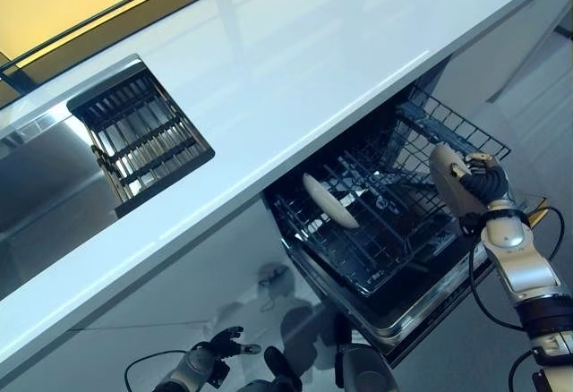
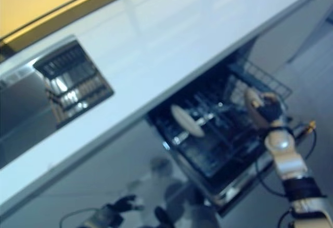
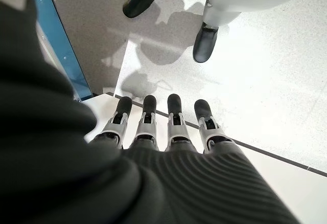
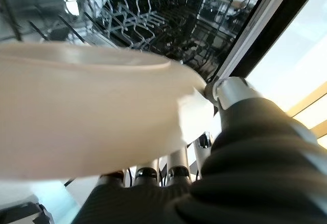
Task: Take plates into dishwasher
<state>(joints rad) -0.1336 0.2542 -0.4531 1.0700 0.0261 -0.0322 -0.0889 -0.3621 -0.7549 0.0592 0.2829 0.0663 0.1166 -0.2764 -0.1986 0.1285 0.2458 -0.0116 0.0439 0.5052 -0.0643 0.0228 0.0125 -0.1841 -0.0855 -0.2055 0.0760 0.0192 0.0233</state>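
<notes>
The dishwasher's lower rack (image 1: 458,129) is pulled out below the white counter. One pale plate (image 1: 329,201) stands on edge among the rack's tines, near its left end. My right hand (image 1: 481,185) is over the rack's right side, shut on a second cream plate (image 1: 445,180) that it holds upright. In the right wrist view this plate (image 4: 87,111) fills most of the picture, with the thumb (image 4: 231,89) on its rim and the fingers (image 4: 173,169) beneath it. My left hand (image 1: 219,348) hangs well above the floor, its fingers (image 3: 173,119) straight and holding nothing.
The long white counter (image 1: 295,70) runs across above the dishwasher and overhangs the rack's back. A sink (image 1: 36,186) with a dark drying rack (image 1: 143,137) is set into the counter at the left. Pale floor lies in front of the dishwasher.
</notes>
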